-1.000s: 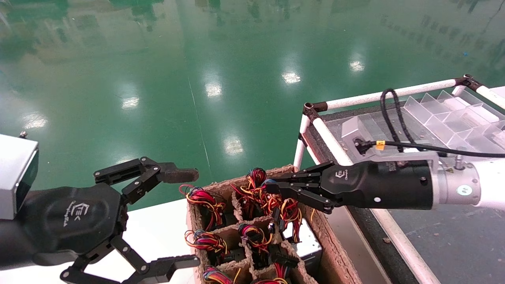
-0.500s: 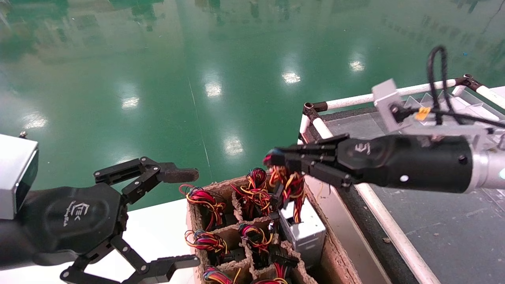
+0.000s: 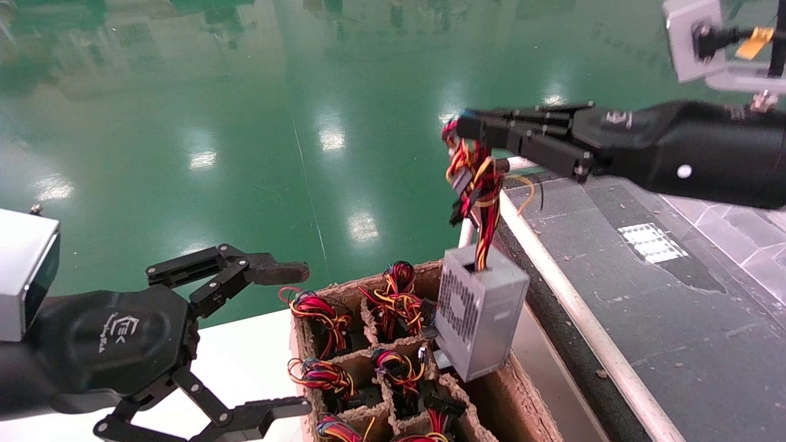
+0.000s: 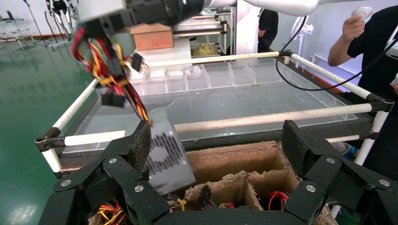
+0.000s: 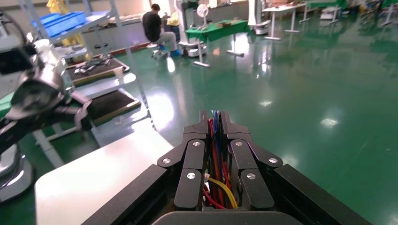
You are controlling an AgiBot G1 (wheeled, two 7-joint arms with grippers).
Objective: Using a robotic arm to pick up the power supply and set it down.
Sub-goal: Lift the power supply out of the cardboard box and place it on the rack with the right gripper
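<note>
The power supply [image 3: 482, 319], a silver-grey box with a perforated vent face, hangs tilted by its red, yellow and black wires [image 3: 476, 178]. Its lower end is just above the cardboard box's right compartment. My right gripper [image 3: 466, 126], the robotic arm with the yellow-tagged cable, is shut on the top of that wire bundle [image 5: 216, 154]. In the left wrist view the power supply [image 4: 164, 154] dangles beside one finger of my left gripper [image 4: 217, 140]. The left gripper [image 3: 298, 337] stands open and idle at the lower left, holding nothing.
The brown cardboard box [image 3: 301, 331] has divided cells holding several more wire bundles [image 3: 319, 374]. It stands on a white table [image 3: 245, 362]. To the right is a white-pipe-framed bench [image 3: 577, 307] with a dark mat [image 3: 675, 319] and clear dividers [image 4: 206, 77]. A person [image 4: 375, 42] stands beyond.
My right gripper has risen and shifted right with the wire bundle, pulling the power supply up out of its box compartment. The left arm has not moved.
</note>
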